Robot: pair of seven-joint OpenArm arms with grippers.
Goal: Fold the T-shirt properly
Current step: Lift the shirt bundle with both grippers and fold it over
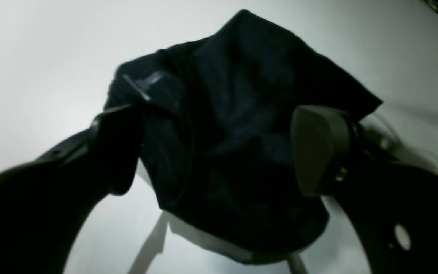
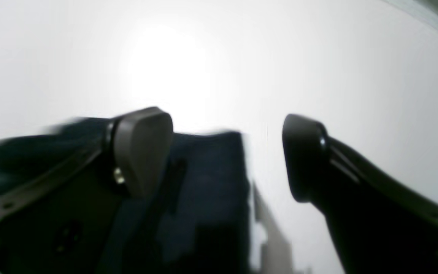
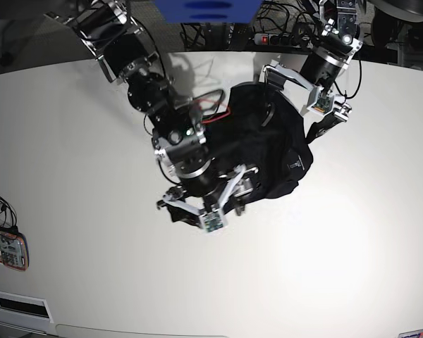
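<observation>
The T-shirt (image 3: 268,151) lies bunched on the white bench (image 3: 92,141) between both arms; the left gripper (image 1: 219,152) hangs over the heap, the right gripper (image 2: 228,152) at its edge; both jaws apart, holding nothing.

overhead base view, two close wrist views, sharing T-shirt (image 3: 268,144)

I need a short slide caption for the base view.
Two open grippers hover over a crumpled black T-shirt on the white table.
</observation>
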